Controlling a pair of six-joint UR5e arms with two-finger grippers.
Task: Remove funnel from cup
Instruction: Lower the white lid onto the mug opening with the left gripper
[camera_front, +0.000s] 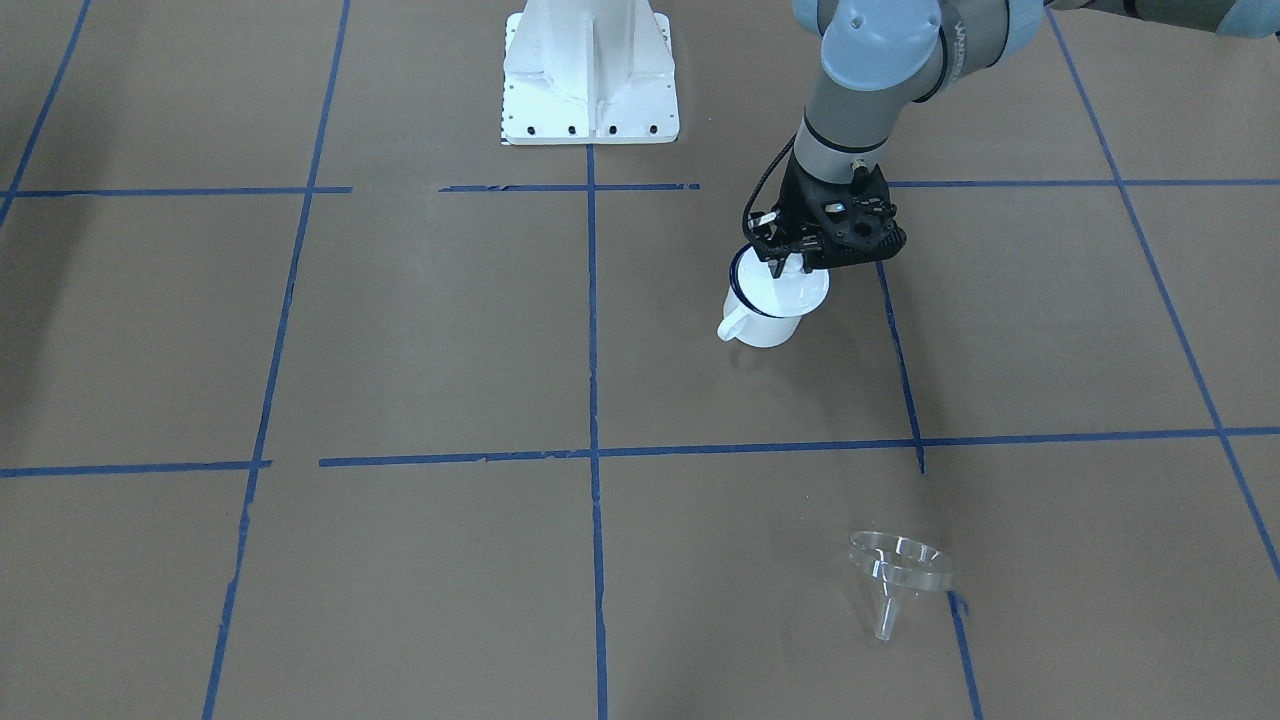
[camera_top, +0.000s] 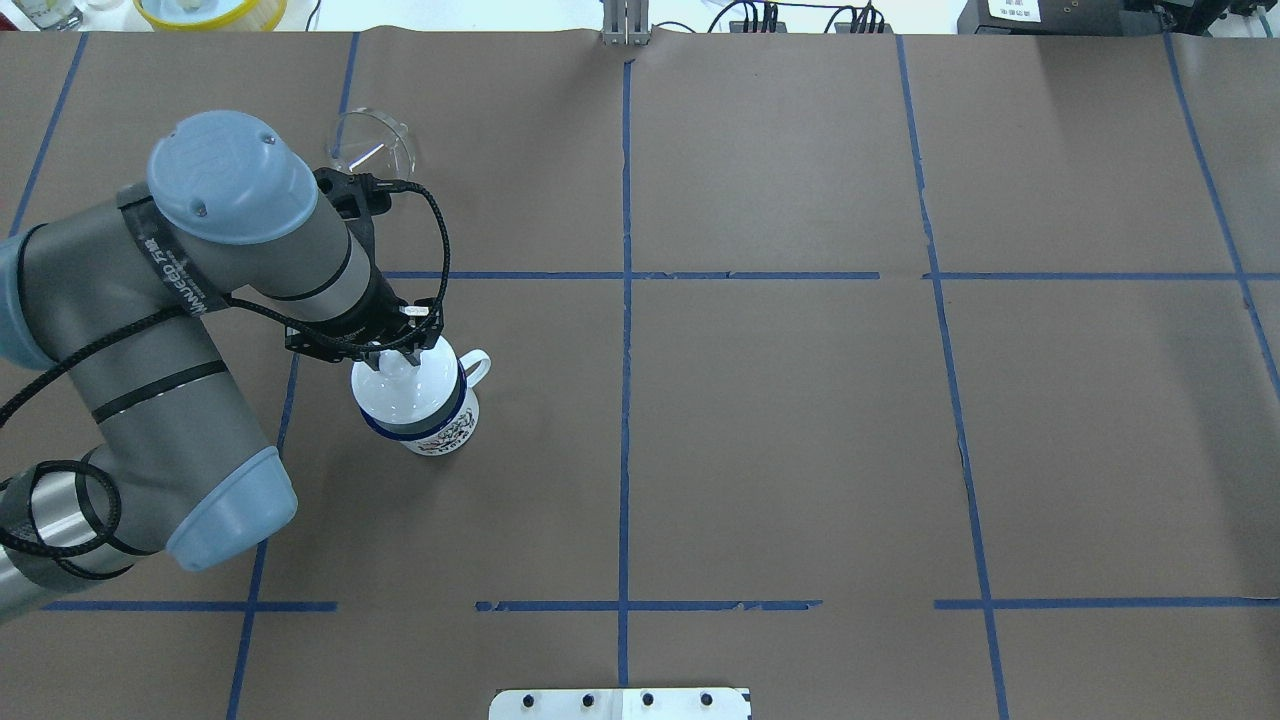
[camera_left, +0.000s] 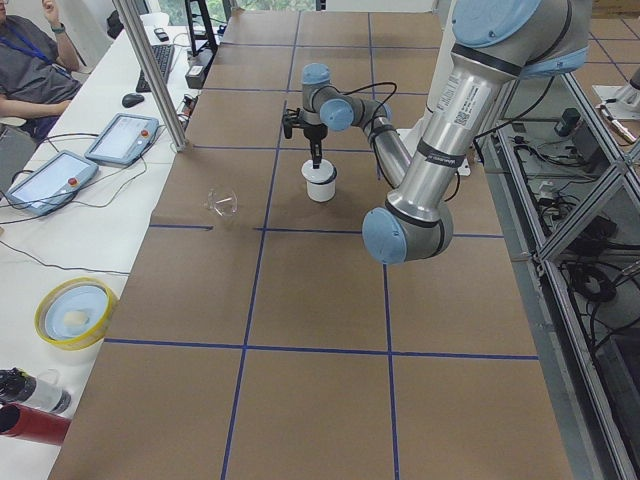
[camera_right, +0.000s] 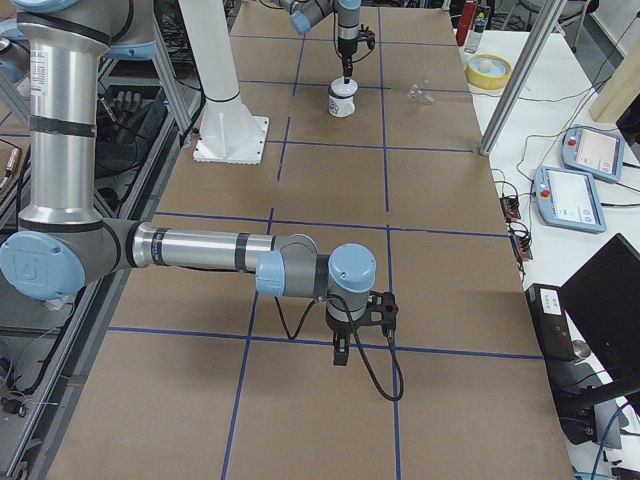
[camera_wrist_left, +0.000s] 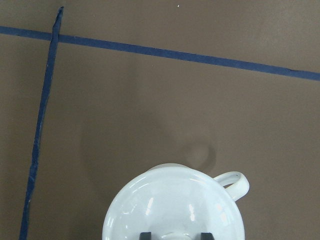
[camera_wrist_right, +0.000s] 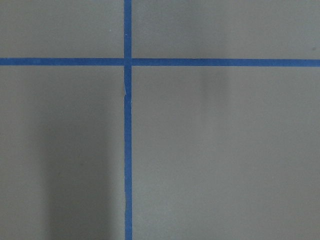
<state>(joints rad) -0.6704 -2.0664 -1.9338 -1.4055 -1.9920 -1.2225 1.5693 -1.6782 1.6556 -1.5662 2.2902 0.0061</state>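
Note:
The clear funnel (camera_front: 900, 565) lies on its side on the brown table, far from the cup, beyond my left arm in the overhead view (camera_top: 372, 145). The white cup (camera_front: 765, 325) with a blue rim stands upright (camera_top: 440, 425); its handle (camera_wrist_left: 235, 182) shows in the left wrist view. A round white lid (camera_wrist_left: 170, 205) sits over the cup's mouth, a little tilted (camera_front: 800, 290). My left gripper (camera_top: 400, 362) is right above it, its fingers closed around the lid's knob. My right gripper (camera_right: 340, 355) hovers over bare table far from the cup; it is open.
The white robot base (camera_front: 590, 75) stands at the table's near edge. A yellow bowl (camera_left: 75, 310), tablets (camera_left: 122, 138) and a metal post (camera_left: 150, 70) are on the side bench, where an operator (camera_left: 30, 60) sits. Blue tape lines cross the table.

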